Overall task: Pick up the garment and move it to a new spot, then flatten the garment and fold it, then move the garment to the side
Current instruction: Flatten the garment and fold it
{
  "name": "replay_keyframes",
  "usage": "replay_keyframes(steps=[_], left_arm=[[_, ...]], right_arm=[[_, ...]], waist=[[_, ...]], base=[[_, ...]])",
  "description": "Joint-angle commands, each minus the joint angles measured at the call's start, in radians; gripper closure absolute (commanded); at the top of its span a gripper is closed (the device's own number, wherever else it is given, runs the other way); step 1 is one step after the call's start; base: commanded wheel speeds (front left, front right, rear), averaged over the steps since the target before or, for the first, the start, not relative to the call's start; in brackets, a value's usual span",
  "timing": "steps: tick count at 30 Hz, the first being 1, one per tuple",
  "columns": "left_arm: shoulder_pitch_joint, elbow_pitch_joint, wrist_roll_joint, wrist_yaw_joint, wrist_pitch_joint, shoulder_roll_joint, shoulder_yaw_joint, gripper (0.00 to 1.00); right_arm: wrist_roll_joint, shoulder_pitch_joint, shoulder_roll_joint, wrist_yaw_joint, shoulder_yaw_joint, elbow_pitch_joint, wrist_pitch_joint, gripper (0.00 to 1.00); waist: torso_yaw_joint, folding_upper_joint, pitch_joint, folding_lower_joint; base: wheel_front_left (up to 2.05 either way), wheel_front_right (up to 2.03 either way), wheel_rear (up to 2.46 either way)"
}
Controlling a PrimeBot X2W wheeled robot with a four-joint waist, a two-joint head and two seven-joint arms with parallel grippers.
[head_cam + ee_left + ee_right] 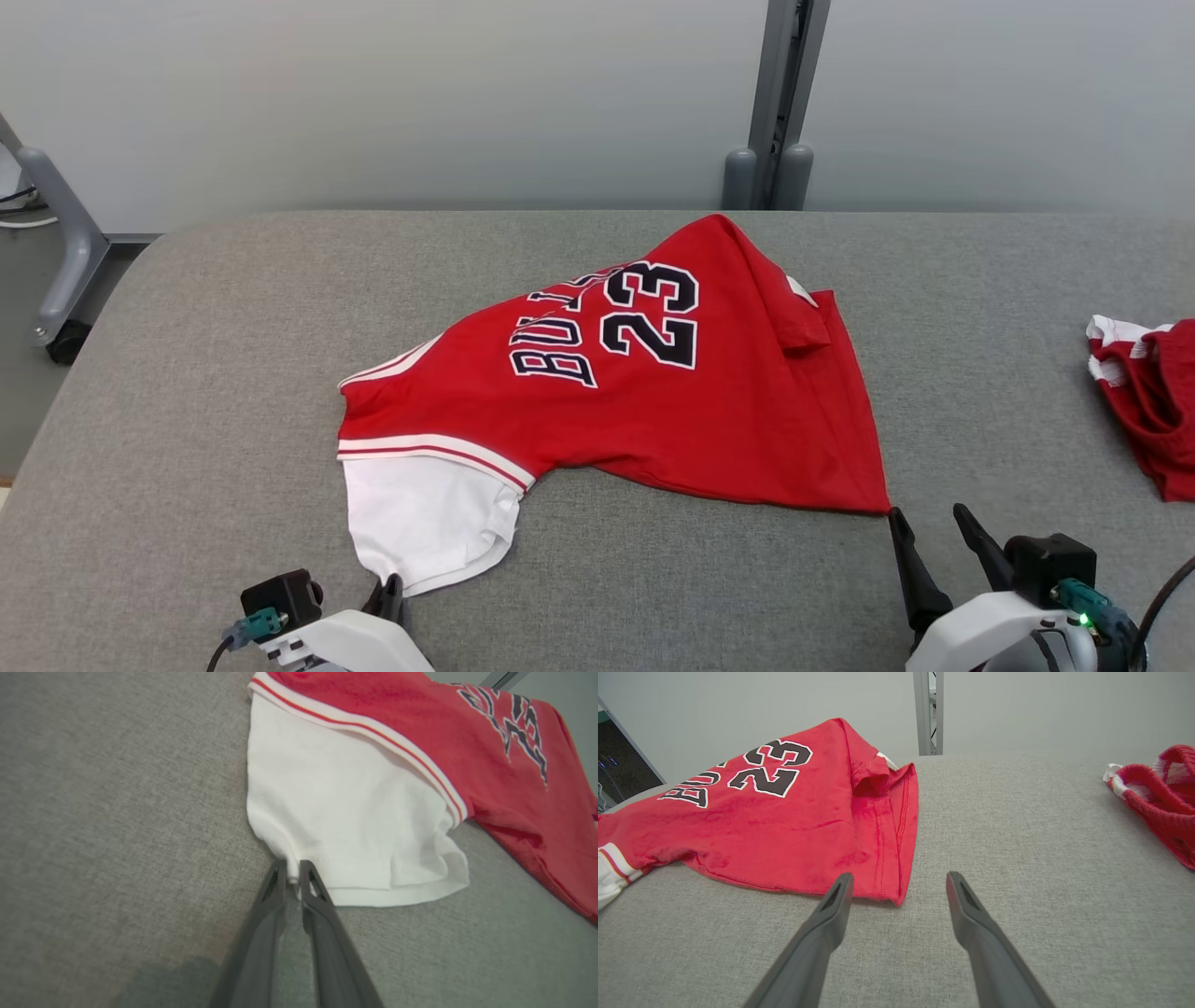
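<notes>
Lighting: bright, even, diffuse. A faint shadow is cast beside the left pincer (293,870). Wrist views: softened, stretched at edges.

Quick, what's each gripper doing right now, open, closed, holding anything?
Left gripper: closed, pinching the hem of the white sleeve of the red jersey.
Right gripper: open, holding nothing, fingers by the jersey's near corner.
</notes>
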Motion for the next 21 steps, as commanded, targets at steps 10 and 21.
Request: replay_keyframes(steps=[10, 21], left_arm=[[-0.074, 0.047, -0.052, -0.007, -0.051, 0.005, -0.083, 1.00], [-0.078, -0.022, -0.046, -0.007, -0.109, 0.010, -0.112, 1.00]], right_arm=[[0.049, -0.129, -0.005, 0.000, -0.001, 0.194, -0.030, 0.00], [0.126, -0.270, -0.005, 0.000, 0.016, 0.458, -0.044, 0.00]], waist=[[0.028, 0.0000, 0.024, 0.0000], [0.094, 0.0000, 0.045, 0.0000]], base=[[0.00, 0.00, 0.00], [0.00, 0.00, 0.00]])
